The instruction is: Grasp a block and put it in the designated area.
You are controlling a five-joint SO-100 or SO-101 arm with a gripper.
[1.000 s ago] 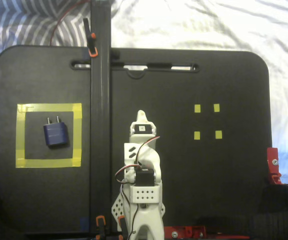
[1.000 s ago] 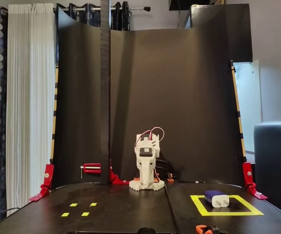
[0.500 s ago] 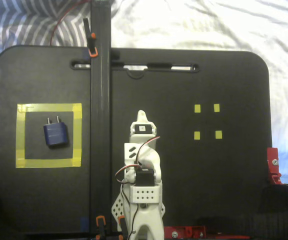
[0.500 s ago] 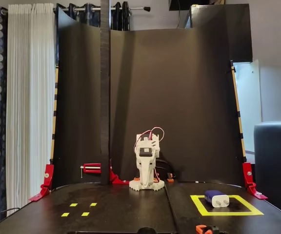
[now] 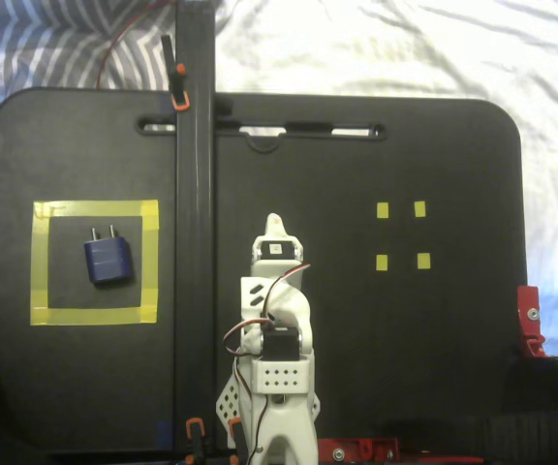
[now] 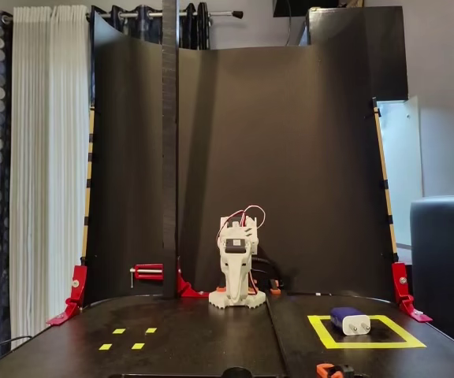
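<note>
The dark blue block (image 5: pixel 107 260) lies inside the large yellow tape square (image 5: pixel 95 210) on the left of the black board, prongs pointing to the far side. In another fixed view the block (image 6: pixel 350 320) sits in the same tape square (image 6: pixel 366 344) at the right front. My white gripper (image 5: pixel 273 225) is folded back over the arm's base in the board's middle, well apart from the block. Its jaws look shut and hold nothing. It also shows in a fixed view (image 6: pixel 237 290), tip down near the base.
Small yellow tape squares (image 5: pixel 383 210) mark the board's right side, also seen at the left front (image 6: pixel 119 331). A flat black bar lies between the arm and the tape square. Red clamps (image 5: pixel 529 320) hold the board's edges. A black backdrop (image 6: pixel 290 157) curves behind.
</note>
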